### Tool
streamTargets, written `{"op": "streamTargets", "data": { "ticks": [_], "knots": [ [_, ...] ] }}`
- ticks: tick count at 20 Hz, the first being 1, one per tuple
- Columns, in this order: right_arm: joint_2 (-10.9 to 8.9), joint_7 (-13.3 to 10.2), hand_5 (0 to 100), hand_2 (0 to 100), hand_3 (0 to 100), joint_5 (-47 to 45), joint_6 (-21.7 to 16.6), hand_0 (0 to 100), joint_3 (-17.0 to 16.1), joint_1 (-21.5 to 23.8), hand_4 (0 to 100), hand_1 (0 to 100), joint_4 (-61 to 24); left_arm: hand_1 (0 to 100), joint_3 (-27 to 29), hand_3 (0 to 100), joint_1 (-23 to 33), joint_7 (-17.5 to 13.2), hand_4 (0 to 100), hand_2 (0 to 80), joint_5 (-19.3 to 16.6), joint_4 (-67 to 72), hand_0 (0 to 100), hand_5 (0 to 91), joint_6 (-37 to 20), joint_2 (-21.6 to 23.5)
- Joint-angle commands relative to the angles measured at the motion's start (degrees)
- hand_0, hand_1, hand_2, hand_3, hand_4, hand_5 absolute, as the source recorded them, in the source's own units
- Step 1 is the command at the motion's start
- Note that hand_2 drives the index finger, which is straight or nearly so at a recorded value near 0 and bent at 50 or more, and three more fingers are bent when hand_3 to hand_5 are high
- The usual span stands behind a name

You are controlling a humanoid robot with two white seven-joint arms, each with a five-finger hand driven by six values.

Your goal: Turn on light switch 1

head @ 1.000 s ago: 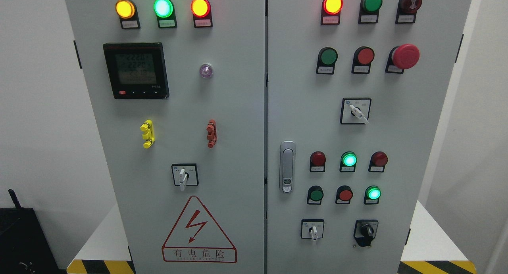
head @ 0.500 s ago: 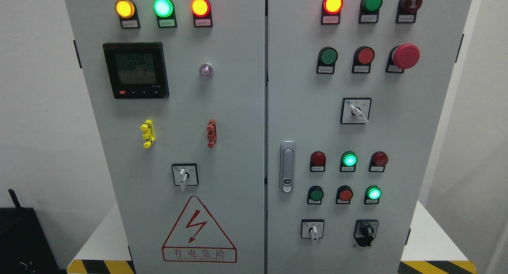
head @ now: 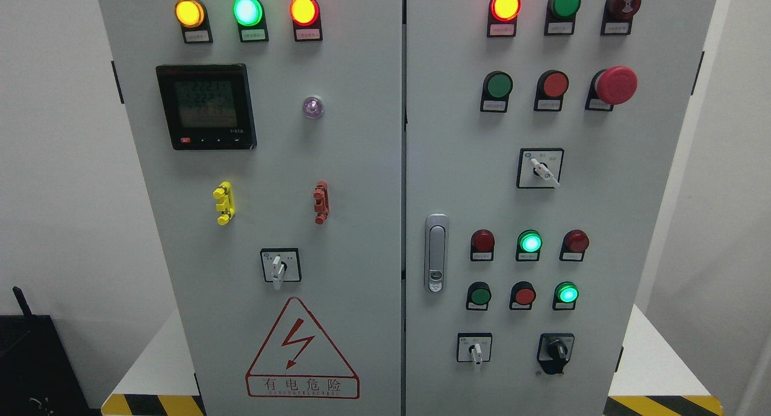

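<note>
Facing the head camera stood a grey electrical cabinet [head: 361, 163] with two doors, and neither robot hand appeared anywhere in the picture, so whether their fingers were spread or curled could not be told. Taking the silver door latch [head: 436, 253] as the landmark, a white-handled rotary switch [head: 277, 266] sat well to its left on the left door, its handle pointing down. Another white-handled rotary switch [head: 540, 169] sat above and to the right of the latch, handle angled down-right. Below and just right of the latch was a third small rotary switch [head: 475, 348], and farther right of that a black knob switch [head: 555, 350]. Which of these was light switch 1 could not be told, as the labels were too small to read. Right of the latch, two green lamps [head: 530, 242] glowed. Far up-left of the latch a black digital meter [head: 206, 107] showed faint digits.
</note>
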Motion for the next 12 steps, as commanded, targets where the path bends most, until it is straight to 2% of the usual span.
{"op": "streamTargets", "data": {
  "ticks": [1,5,10,12],
  "knots": [
    [0.0,0.0,0,0,0,0.0,0.0,31,0.0,0.0,0,0,0.0,67,-0.1,95,-4.3,0.7,94,44.9,-0.2,-11.0,12,87.9,1.1,-1.2],
    [0.0,0.0,0,0,0,0.0,0.0,31,0.0,0.0,0,0,0.0,67,-2.0,95,-6.7,2.2,93,45.5,-0.7,-11.6,9,88.1,4.5,-3.4],
    [0.0,0.0,0,0,0,0.0,0.0,31,0.0,0.0,0,0,0.0,67,-2.0,94,-15.2,3.0,93,45.8,-0.9,-12.1,7,88.3,15.1,-6.1],
    [0.0,0.0,0,0,0,0.0,0.0,31,0.0,0.0,0,0,0.0,67,-2.1,94,-18.2,5.1,93,46.1,-1.1,-12.1,7,88.3,18.0,-6.6]
  ]
}}
